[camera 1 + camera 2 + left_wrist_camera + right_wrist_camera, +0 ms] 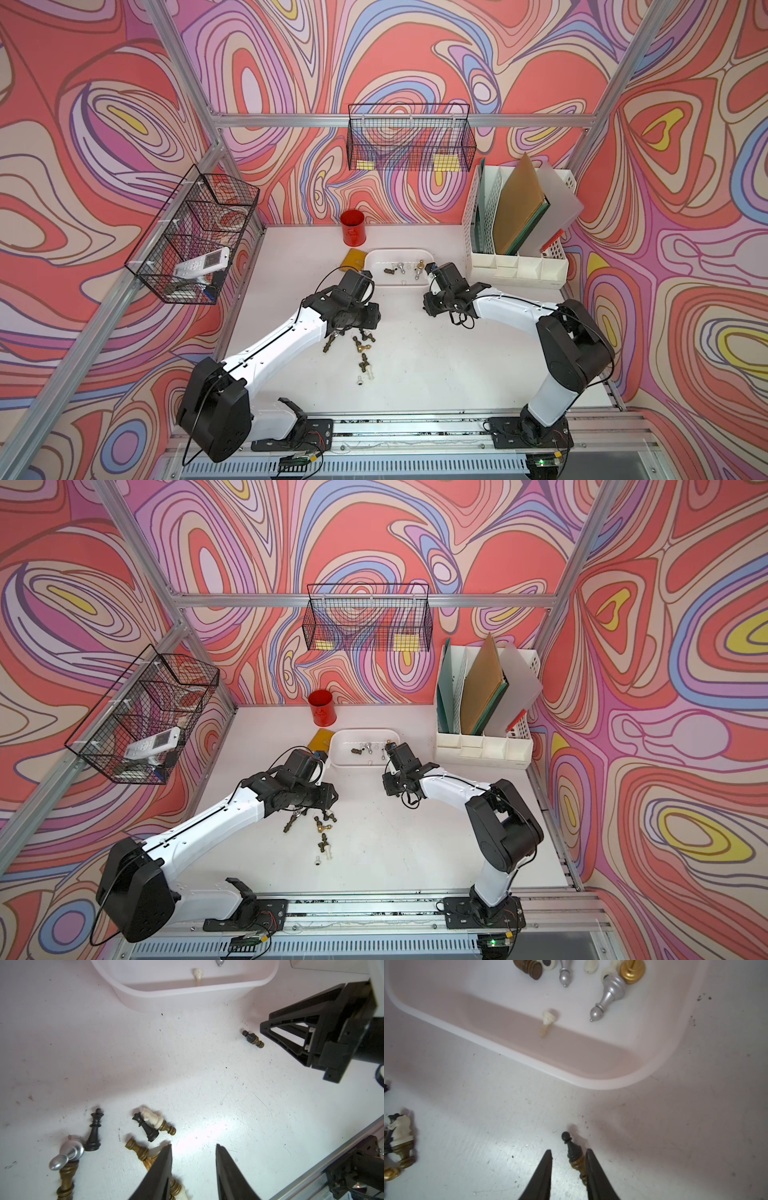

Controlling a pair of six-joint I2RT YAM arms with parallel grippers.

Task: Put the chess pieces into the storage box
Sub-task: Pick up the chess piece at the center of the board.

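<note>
Storage box (pixel 376 266): by tabletop's (pixel 457 353) rear edge, held about six chess pieces (pixel 609 995).
Loose pieces (pixel 148 1129): roughly nine remained mid-tabletop.
Left gripper (pixel 193 1147): apart, empty, above cluster.
Right gripper (pixel 569 1151): apart, straddling black pawn (pixel 574 1157).

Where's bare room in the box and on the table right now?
Storage box: end nearest the red cup is bare; chess pieces bunch toward the other end. Table: bare between the loose pile and right arm. Crowded beside the left gripper.
</note>
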